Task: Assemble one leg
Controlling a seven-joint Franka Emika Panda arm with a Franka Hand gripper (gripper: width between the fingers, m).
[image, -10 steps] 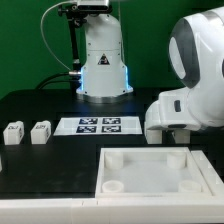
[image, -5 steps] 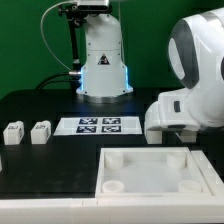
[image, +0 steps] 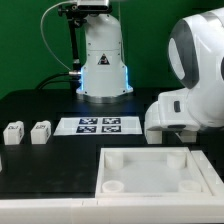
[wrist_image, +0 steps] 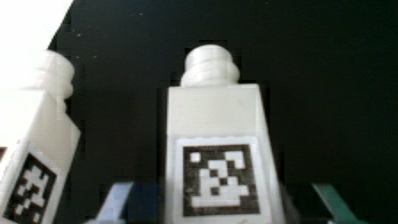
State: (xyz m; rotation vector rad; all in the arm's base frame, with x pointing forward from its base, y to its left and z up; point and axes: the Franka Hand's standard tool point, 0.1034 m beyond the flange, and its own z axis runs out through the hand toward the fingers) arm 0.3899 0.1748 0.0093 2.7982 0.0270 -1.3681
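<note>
In the wrist view a white leg (wrist_image: 217, 130) lies on the black table, its rounded peg end pointing away from my gripper and its marker tag facing the camera. My gripper (wrist_image: 222, 208) is closed on it, with one finger on each side of the leg. The pale finger (wrist_image: 121, 203) sits against the leg, and so does the green-tinted finger (wrist_image: 331, 200). A second leg (wrist_image: 36, 140) lies beside the first. In the exterior view my white arm (image: 185, 95) hides most of the gripper and these two legs. Two more legs (image: 12, 132) (image: 40, 131) lie at that view's left.
The large white tray-like part (image: 150, 158) with round corner sockets lies at the front right of the exterior view. The marker board (image: 100, 125) lies in the middle of the black table. The robot's base (image: 103, 65) stands behind it.
</note>
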